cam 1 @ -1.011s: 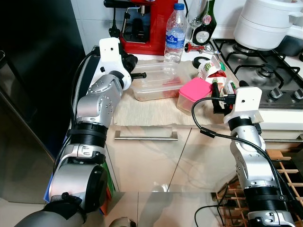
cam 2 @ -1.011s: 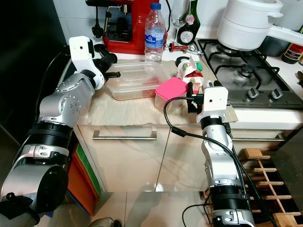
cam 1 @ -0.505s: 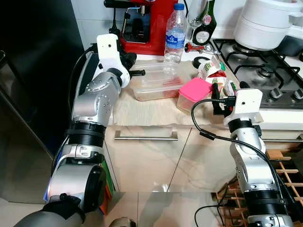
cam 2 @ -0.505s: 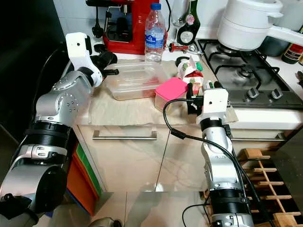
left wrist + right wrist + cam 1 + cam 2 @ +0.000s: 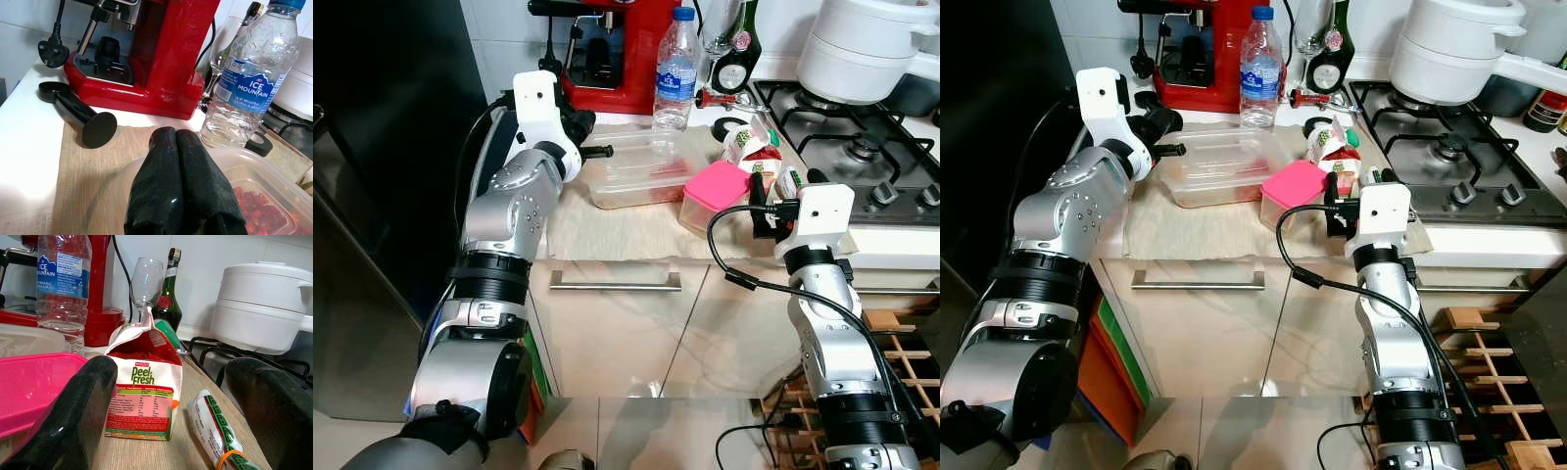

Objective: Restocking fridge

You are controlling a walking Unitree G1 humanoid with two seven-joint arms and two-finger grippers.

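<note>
A clear plastic tub (image 5: 641,171) with red food in it lies on the beige mat, and my left gripper (image 5: 605,151) hovers shut at its left rim. In the left wrist view the two black fingers (image 5: 161,186) are pressed together over the tub's edge (image 5: 244,171). A pink-lidded tub (image 5: 715,188) sits to its right. My right gripper (image 5: 781,194) stands open just to the right of that tub, holding nothing. Between its fingers (image 5: 83,406) I see a Peel Fresh carton (image 5: 146,382) and a small packet (image 5: 215,431). A water bottle (image 5: 674,73) stands behind the tubs.
The dark fridge (image 5: 391,147) is on the left. A red coffee machine (image 5: 617,49), a portafilter (image 5: 78,112), a wine glass (image 5: 145,284) and a green bottle (image 5: 167,293) line the back. A hob with a white pot (image 5: 871,49) lies right. A drawer handle (image 5: 615,284) is below.
My left gripper has stayed almost still at the clear tub's left rim. The right arm has barely shifted.
</note>
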